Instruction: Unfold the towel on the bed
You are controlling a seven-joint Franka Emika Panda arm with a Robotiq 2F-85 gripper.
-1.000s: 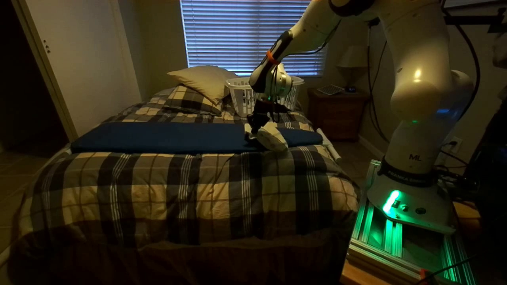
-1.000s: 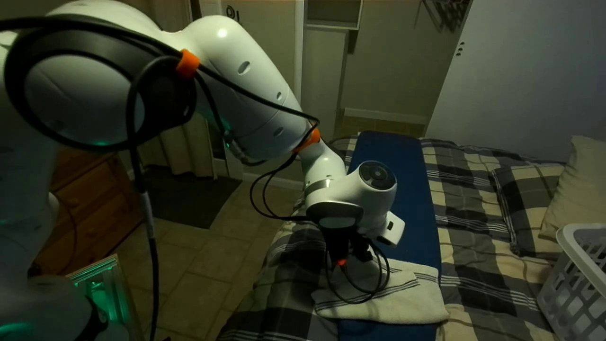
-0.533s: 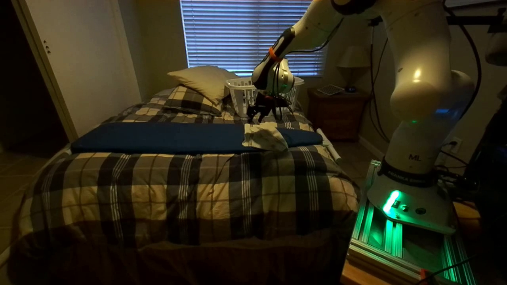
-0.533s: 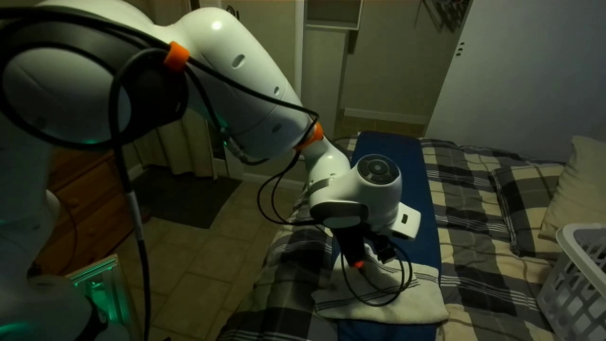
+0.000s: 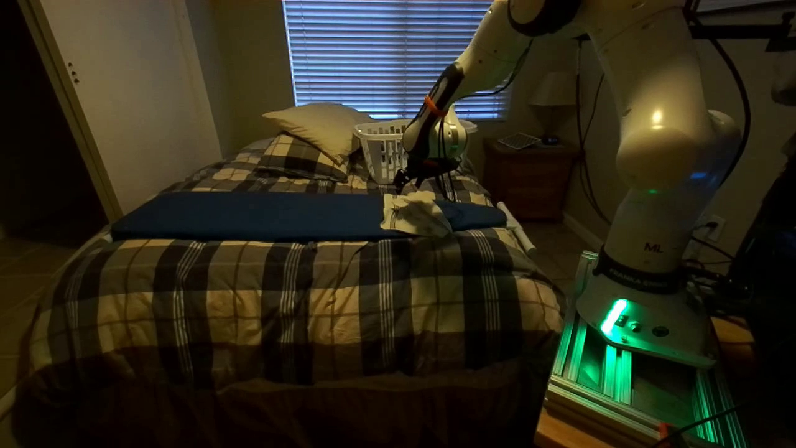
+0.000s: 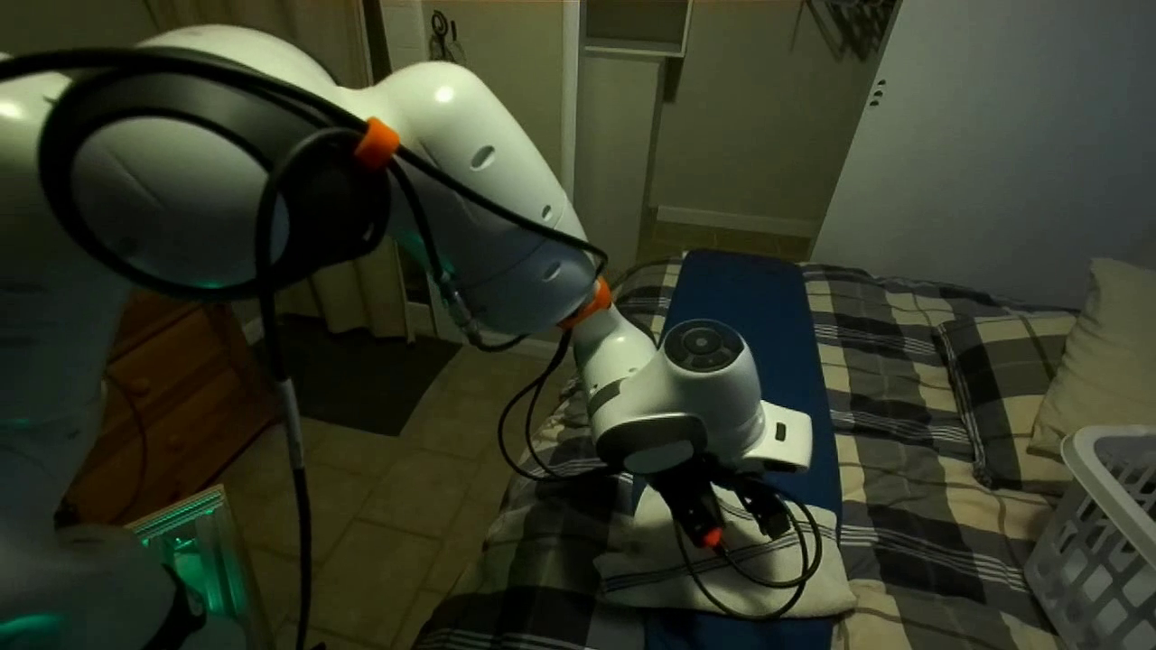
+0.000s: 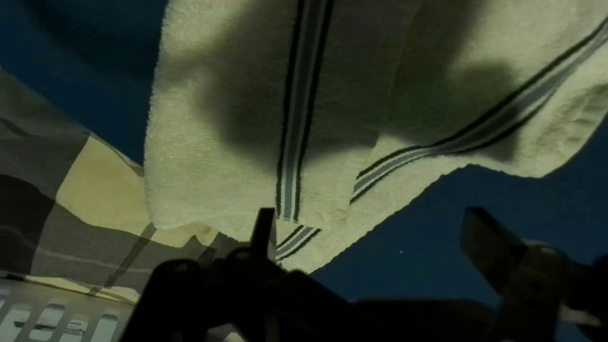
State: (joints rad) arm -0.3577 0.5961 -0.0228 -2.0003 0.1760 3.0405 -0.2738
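The cream-white towel (image 5: 415, 215) lies partly folded, with dark stripes, across one end of the long blue cloth on the bed (image 5: 261, 323). In the wrist view the towel (image 7: 213, 118) shows a layer folded over another, its striped bands meeting at an angle. My gripper (image 5: 408, 185) hovers just above the towel's far side, apart from it. Its jaws stand wide in the wrist view, where the gripper (image 7: 370, 213) has nothing between its fingers. In an exterior view the gripper (image 6: 744, 533) and its cable loop hide part of the towel.
The blue cloth (image 5: 249, 214) stretches across the bed. Behind the arm a white laundry basket (image 5: 378, 149) stands on the comforter, close to the gripper. A pale pillow (image 5: 320, 124) leans on a plaid one (image 5: 298, 158). A nightstand (image 5: 528, 180) is beyond the bed.
A second ago my gripper was down at the towel. It has let go, opened wide and risen clear, tilting a little; the towel's edge has settled onto the blue cloth.
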